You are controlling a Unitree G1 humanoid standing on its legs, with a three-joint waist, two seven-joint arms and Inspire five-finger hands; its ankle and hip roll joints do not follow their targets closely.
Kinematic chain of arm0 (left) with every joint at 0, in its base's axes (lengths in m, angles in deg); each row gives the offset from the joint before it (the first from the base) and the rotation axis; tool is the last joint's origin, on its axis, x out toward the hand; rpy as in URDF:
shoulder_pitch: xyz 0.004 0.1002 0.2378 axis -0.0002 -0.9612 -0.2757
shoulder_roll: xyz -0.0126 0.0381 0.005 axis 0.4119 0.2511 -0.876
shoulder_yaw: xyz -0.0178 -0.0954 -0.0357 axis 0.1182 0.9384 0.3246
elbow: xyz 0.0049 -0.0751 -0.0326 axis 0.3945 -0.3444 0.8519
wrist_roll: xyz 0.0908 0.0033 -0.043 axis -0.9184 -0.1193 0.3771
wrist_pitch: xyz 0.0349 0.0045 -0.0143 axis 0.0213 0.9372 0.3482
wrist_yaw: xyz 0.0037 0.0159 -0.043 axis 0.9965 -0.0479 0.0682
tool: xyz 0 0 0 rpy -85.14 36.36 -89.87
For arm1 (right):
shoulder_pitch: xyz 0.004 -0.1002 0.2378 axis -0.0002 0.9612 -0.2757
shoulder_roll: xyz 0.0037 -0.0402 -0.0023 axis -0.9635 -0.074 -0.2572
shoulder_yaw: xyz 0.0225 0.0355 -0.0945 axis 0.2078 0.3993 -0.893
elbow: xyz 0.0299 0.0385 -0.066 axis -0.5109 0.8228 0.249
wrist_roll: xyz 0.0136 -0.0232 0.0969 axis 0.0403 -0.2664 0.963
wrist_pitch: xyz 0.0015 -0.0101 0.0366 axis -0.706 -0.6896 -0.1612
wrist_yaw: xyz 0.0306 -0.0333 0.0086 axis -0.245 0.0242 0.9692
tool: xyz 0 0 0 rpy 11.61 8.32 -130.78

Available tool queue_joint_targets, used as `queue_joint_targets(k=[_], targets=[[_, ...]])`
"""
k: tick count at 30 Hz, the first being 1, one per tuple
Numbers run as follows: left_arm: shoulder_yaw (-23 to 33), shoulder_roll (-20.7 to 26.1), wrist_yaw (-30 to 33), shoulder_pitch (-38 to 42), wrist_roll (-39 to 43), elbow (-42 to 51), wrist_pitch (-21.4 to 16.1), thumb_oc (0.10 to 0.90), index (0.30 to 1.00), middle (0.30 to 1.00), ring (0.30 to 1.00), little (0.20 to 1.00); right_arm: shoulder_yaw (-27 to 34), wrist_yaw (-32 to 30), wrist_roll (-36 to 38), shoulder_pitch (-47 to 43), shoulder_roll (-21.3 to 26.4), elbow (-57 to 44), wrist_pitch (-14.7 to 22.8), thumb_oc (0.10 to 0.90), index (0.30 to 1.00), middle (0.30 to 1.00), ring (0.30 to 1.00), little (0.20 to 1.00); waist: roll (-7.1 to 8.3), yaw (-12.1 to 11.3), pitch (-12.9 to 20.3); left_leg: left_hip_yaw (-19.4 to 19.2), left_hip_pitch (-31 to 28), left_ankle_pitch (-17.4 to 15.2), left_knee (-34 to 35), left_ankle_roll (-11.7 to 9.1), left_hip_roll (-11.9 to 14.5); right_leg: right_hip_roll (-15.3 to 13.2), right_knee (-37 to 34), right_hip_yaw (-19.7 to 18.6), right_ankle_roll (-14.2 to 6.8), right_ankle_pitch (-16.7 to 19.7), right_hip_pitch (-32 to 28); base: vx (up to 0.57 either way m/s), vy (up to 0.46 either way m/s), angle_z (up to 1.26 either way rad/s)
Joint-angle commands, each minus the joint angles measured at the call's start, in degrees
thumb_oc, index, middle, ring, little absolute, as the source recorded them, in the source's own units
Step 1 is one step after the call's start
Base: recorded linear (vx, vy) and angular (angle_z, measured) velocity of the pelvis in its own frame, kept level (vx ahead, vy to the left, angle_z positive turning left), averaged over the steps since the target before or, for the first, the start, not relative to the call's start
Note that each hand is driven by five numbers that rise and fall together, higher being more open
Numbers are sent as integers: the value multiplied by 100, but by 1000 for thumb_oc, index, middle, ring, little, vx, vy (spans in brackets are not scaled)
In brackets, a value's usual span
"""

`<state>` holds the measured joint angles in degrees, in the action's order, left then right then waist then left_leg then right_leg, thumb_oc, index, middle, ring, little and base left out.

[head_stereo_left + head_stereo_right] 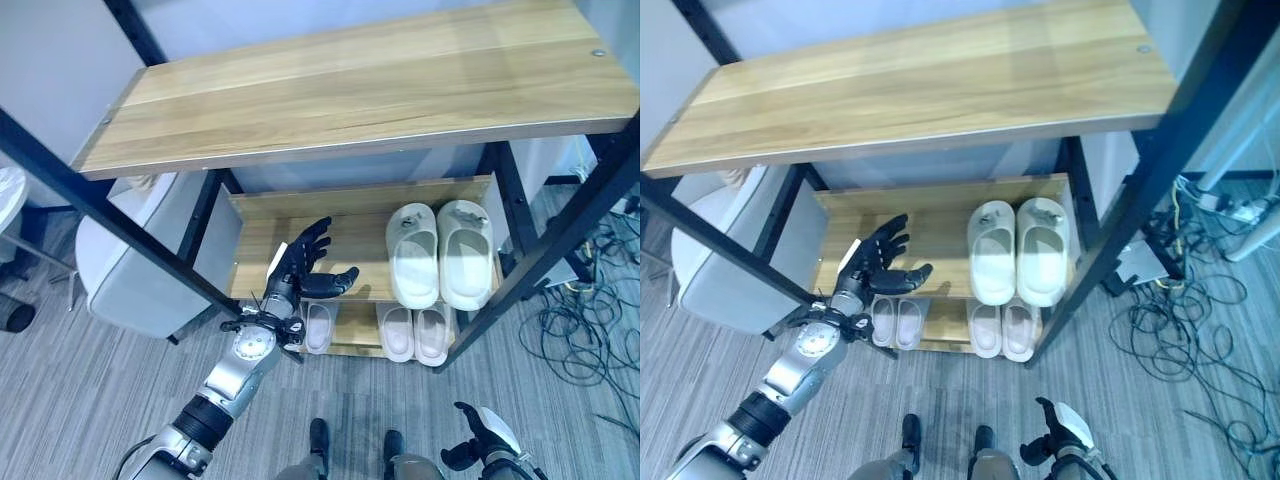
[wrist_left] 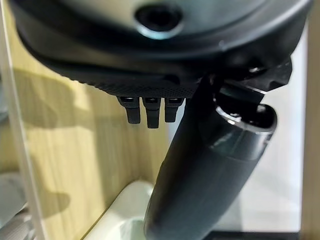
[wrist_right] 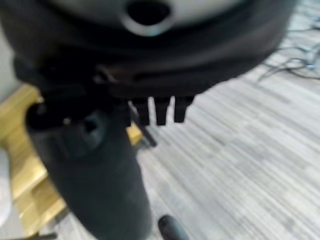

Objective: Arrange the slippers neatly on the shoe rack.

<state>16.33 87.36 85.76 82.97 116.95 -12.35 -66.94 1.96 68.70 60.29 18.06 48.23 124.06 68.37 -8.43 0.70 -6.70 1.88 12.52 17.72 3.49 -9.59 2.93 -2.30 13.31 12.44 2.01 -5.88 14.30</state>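
A pair of pale cream slippers (image 1: pixel 440 255) lies side by side on the right half of the rack's middle shelf (image 1: pixel 265 215). Below, on the bottom shelf, stand a whitish pair (image 1: pixel 415 333) at the right and another pale pair (image 1: pixel 317 325) at the left. My left hand (image 1: pixel 305 265) hovers over the bare left part of the middle shelf, open, its fingers spread and holding nothing. In the left wrist view one pale slipper (image 2: pixel 125 210) shows past the thumb (image 2: pixel 210 165). My right hand (image 1: pixel 480 435) hangs well above the floor, open and holding nothing.
The wide wooden top shelf (image 1: pixel 350 90) overhangs the rack. Black frame posts (image 1: pixel 120 225) slant across both sides. A white rounded seat (image 1: pixel 140 260) stands left of the rack. Tangled cables (image 1: pixel 590 340) lie on the grey floor at the right.
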Motion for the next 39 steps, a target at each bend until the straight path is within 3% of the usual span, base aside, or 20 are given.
queue_joint_targets(k=[1,2,4,6,10,13,15,17,18,20,22,23,24,26,30,32,33,34,37,39], targets=[[511,42,-222,-28,-132,743,-632,800,900,900,900,900,170,-86,80,-92,94,-99,122,800,900,900,900,900,222,-74,131,147,-254,-997,36,335,-381,-13,-1654,-294,-667,877,-398,-151,-3,23],[516,46,-223,-36,-133,753,-627,800,900,900,900,900,165,-86,80,-94,92,-96,124,800,900,900,900,900,225,-64,132,152,-251,-1000,30,337,-385,-16,-1659,-289,-669,878,-402,-286,-12,28],[680,94,-433,-528,-181,849,-652,800,900,900,900,900,174,-74,36,-234,120,28,76,800,900,900,900,900,428,-112,63,125,-279,-1624,-624,507,-444,-300,-1671,-207,-734,1040,-231,-285,22,23],[793,166,-611,-955,-243,819,-647,800,900,900,900,900,233,-66,30,-305,121,141,66,800,900,900,900,900,492,-120,65,138,-437,-1801,-1005,474,-351,-379,-1691,-157,-764,1104,-186,-169,70,30],[856,230,-803,-1532,-252,598,-576,800,900,900,900,900,312,-30,43,-357,115,276,51,800,900,900,900,900,545,-77,120,272,-960,-1891,-1272,395,-113,-453,-1644,-30,-805,1198,-173,-53,64,19],[804,354,-924,-1896,-795,238,-513,800,900,900,900,900,437,7,96,-380,96,462,76,800,900,900,900,900,560,16,197,549,-1258,-1832,-1269,329,-30,-503,-1579,87,-870,1264,-147,-73,149,25],[729,239,-1002,-2127,-1173,-571,-398,800,900,900,900,900,504,82,153,-457,50,683,63,800,900,900,900,900,589,71,209,604,-1393,-2236,-964,388,-125,-562,-1464,64,-925,1356,-61,-81,157,26],[700,195,-1006,-2144,-1412,-932,-373,800,900,900,900,900,510,81,158,-485,42,759,60,800,900,900,900,900,615,81,201,560,-1453,-2364,-875,440,-173,-595,-1418,55,-956,1410,-29,-102,200,7],[633,62,-961,-2118,-1808,-1751,-248,800,900,900,900,900,495,109,168,-574,-65,1008,18,800,900,900,900,900,681,73,172,475,-1504,-2557,-735,536,-275,-667,-1403,27,-1041,1511,39,-139,260,-5],[655,-61,-905,-2030,-2166,-2530,-183,800,900,900,900,900,476,147,191,-687,-173,1162,-19,800,900,900,900,900,764,41,116,456,-1495,-2628,-645,643,-412,-735,-1416,-24,-1123,1626,119,-195,274,-4],[674,-126,-867,-1971,-2338,-2933,-164,800,900,900,900,900,461,171,176,-735,-219,1273,-45,800,900,900,900,900,805,15,88,452,-1498,-2635,-607,695,-474,-770,-1421,-59,-1167,1678,161,-189,250,-27],[767,-262,-722,-1782,-2729,-3836,-68,800,900,900,900,900,407,164,96,-845,-323,1485,-111,800,900,900,900,900,885,-25,41,465,-1501,-2590,-510,782,-615,-855,-1478,-59,-1276,1769,233,-151,185,-32],[768,-270,-717,-1767,-2734,-3857,-81,800,900,900,900,900,407,163,96,-854,-323,1490,-110,800,900,900,900,900,887,-27,33,462,-1504,-2586,-506,785,-619,-858,-1479,-64,-1278,1772,234,-271,311,-20],[939,-424,-531,-1519,-2929,-4834,1,800,900,900,900,900,410,170,90,-969,-432,1656,-192,800,900,900,900,900,966,-31,-61,384,-1472,-2455,-426,857,-692,-954,-1415,-126,-1390,1842,335,-263,215,-19],[929,-423,-417,-1292,-3167,-5384,72,800,900,900,900,900,439,178,219,-955,-465,1829,-193,800,900,900,900,900,1009,-52,-140,344,-1229,-2264,-494,972,-787,-831,-733,-514,-1288,1444,291,-241,150,6],[939,-431,-415,-1279,-3253,-5675,133,800,900,900,900,900,484,219,319,-842,-507,2042,-172,800,900,900,900,900,953,-123,-35,357,-1078,-2100,-502,1080,-795,-550,188,-725,-1104,896,10,-167,142,-5],[939,-430,-415,-1278,-3253,-5675,133,800,900,900,900,900,485,219,319,-843,-508,2043,-172,800,900,900,900,900,956,-123,-22,356,-1060,-2088,-499,1081,-798,-552,177,-726,-1104,911,24,-162,132,-23],[948,-436,-418,-1255,-3352,-5844,155,800,900,900,900,900,528,263,411,-751,-562,2199,-157,800,900,900,900,900,941,-181,109,357,-927,-1976,-474,1116,-793,-318,551,-859,-1067,632,-228,-99,58,-12],[1010,-472,-396,-1277,-3314,-5927,175,800,900,900,900,900,529,315,428,-725,-627,2307,-186,800,900,900,900,900,989,-299,232,286,-883,-1953,-424,1113,-797,-298,428,-825,-999,501,-486,-36,4,1],[1038,-515,-368,-1278,-3353,-6057,178,800,900,900,900,900,541,323,430,-696,-684,2369,-183,800,900,900,900,900,1055,-331,394,230,-848,-1891,-339,1087,-818,-296,-74,-728,-971,392,-789,21,-48,-18]])
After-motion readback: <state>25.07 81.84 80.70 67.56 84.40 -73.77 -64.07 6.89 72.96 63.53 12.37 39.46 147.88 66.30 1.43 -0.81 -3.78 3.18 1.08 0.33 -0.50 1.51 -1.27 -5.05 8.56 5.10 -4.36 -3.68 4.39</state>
